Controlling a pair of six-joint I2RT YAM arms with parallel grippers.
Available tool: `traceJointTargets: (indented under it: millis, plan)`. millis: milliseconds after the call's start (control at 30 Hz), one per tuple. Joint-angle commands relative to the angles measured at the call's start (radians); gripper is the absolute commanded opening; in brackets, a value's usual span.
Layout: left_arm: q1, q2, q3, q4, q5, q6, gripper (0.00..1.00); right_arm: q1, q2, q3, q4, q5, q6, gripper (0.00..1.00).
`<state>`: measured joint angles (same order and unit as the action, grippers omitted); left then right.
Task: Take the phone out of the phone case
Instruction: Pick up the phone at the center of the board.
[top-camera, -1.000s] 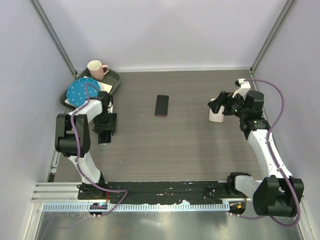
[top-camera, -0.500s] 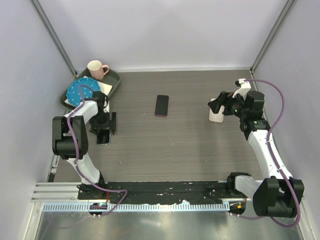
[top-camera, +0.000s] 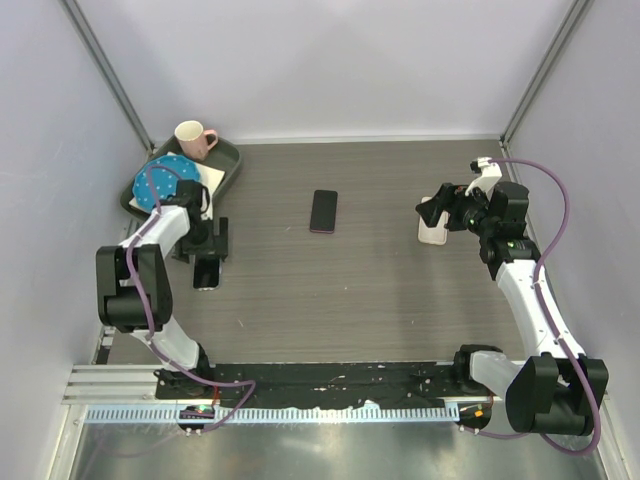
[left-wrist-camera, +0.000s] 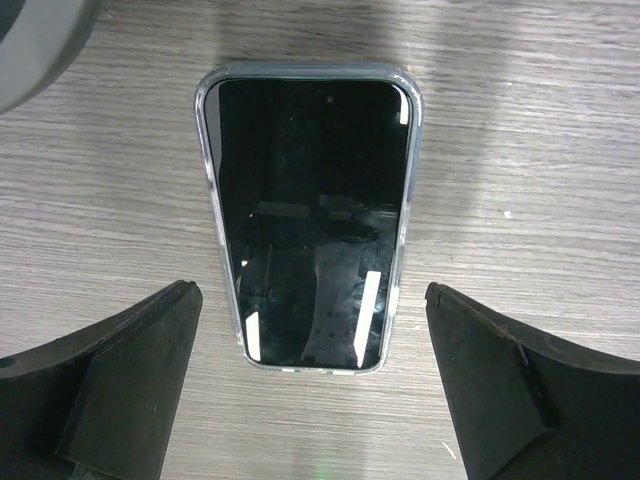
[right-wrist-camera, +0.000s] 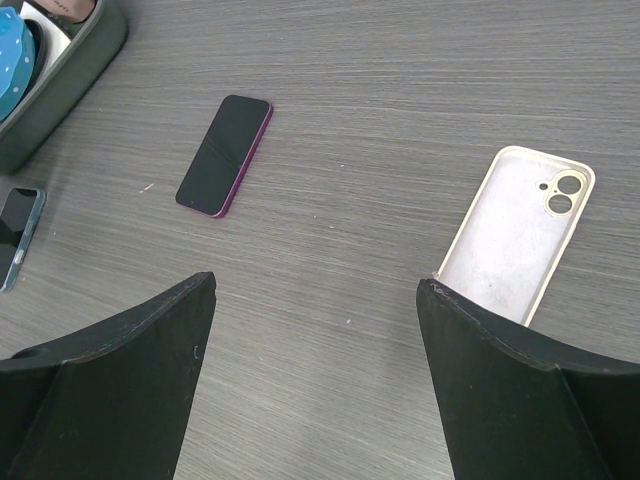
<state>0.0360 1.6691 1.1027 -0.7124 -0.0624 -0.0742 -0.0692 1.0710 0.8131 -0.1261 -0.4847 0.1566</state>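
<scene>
My left hand (left-wrist-camera: 310, 292) hangs spread above the clear-cased phone (left-wrist-camera: 310, 180), with nothing between them and the tray (top-camera: 230, 162) close behind. My right hand (right-wrist-camera: 315, 285) is spread beside the cream case (right-wrist-camera: 520, 235). The left has widened and pulled back toward the tray.

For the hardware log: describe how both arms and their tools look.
The left arm and right arm have white links, black joints and looping purple cables. The left tool and right tool are matte black, each with two wedge-shaped fingers.

My left gripper (left-wrist-camera: 310, 290) hangs low, pointing down, jaws spread wide and gripping nothing. My right gripper (right-wrist-camera: 315, 285) sits higher, tilted forward, jaws apart and empty. Both elbows are bent.
</scene>
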Motion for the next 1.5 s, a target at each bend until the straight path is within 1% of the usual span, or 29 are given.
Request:
traceJointTargets:
  millis: [0,267,333,367,433,467,500,533,567,633,667,733,767,800,833,933,1000,1067,1133,1267,1300,1367,1433,1467]
  plan:
    - [0.007,0.058,-0.010,0.027,-0.036,0.011,1.00,0.003,-0.025,-0.002,0.042,-0.002,0.000,0.87]
    - [0.008,0.173,0.006,0.014,-0.019,-0.001,1.00,0.003,-0.037,-0.003,0.042,0.001,0.000,0.87]
    - [0.007,0.181,0.008,0.008,-0.008,-0.004,0.97,0.003,-0.039,-0.005,0.042,0.003,0.000,0.87]
    - [0.007,0.191,0.011,0.005,0.004,-0.006,0.92,0.003,-0.039,-0.005,0.043,-0.002,0.000,0.87]
    - [0.007,0.196,0.017,0.001,0.016,-0.007,0.83,0.003,-0.039,-0.006,0.045,-0.002,-0.003,0.87]
    - [0.008,0.198,0.017,0.001,0.024,-0.007,0.75,0.003,-0.036,-0.006,0.045,-0.005,-0.003,0.87]
    - [0.008,0.198,0.019,-0.002,0.030,-0.004,0.71,0.003,-0.037,-0.006,0.045,-0.008,-0.003,0.87]
    - [0.007,0.201,0.020,-0.002,0.036,0.001,0.64,0.003,-0.036,-0.008,0.046,-0.009,-0.003,0.87]
    - [0.007,0.204,0.020,-0.004,0.048,0.002,0.51,0.003,-0.036,-0.008,0.046,-0.011,-0.003,0.86]
    - [0.008,0.208,0.020,-0.009,0.059,0.008,0.43,0.003,-0.037,-0.008,0.048,-0.018,-0.002,0.86]
    - [0.007,0.216,0.022,-0.009,0.087,0.010,0.33,0.003,-0.037,-0.006,0.048,-0.023,-0.002,0.86]
    - [0.007,0.225,0.028,-0.015,0.102,0.013,0.21,0.003,-0.040,-0.006,0.049,-0.051,0.000,0.86]
    - [0.007,0.228,0.032,-0.018,0.113,0.014,0.10,0.003,-0.042,-0.005,0.051,-0.067,0.000,0.86]
    - [0.007,0.233,0.037,-0.024,0.131,0.014,0.07,0.003,-0.043,-0.006,0.054,-0.116,0.000,0.86]
    - [0.007,0.236,0.051,-0.027,0.142,0.011,0.01,0.006,-0.045,-0.006,0.062,-0.144,0.000,0.86]
    - [0.007,0.241,0.103,-0.058,0.199,-0.002,0.00,0.026,-0.046,-0.014,0.091,-0.236,-0.005,0.87]
    - [0.007,0.241,0.129,-0.073,0.234,-0.021,0.00,0.069,-0.033,-0.009,0.089,-0.244,-0.034,0.87]
    - [0.007,0.238,0.158,-0.082,0.283,-0.033,0.00,0.152,-0.023,0.004,0.069,-0.226,-0.066,0.87]
    - [0.005,0.244,0.187,-0.096,0.341,-0.052,0.00,0.206,-0.003,0.023,0.054,-0.224,-0.098,0.88]
    - [0.005,0.244,0.220,-0.099,0.424,-0.094,0.00,0.339,0.049,0.061,0.055,-0.218,-0.101,0.89]
    - [0.005,0.242,0.230,-0.091,0.452,-0.105,0.00,0.395,0.062,0.075,0.062,-0.206,-0.103,0.89]
    - [0.005,0.233,0.238,-0.082,0.524,-0.151,0.00,0.451,0.105,0.089,0.074,-0.189,-0.124,0.89]
    - [0.007,0.221,0.238,-0.038,0.570,-0.191,0.00,0.517,0.142,0.118,0.075,-0.149,-0.140,0.90]
    - [0.002,0.212,0.237,-0.021,0.599,-0.228,0.00,0.534,0.188,0.129,0.077,-0.140,-0.150,0.90]
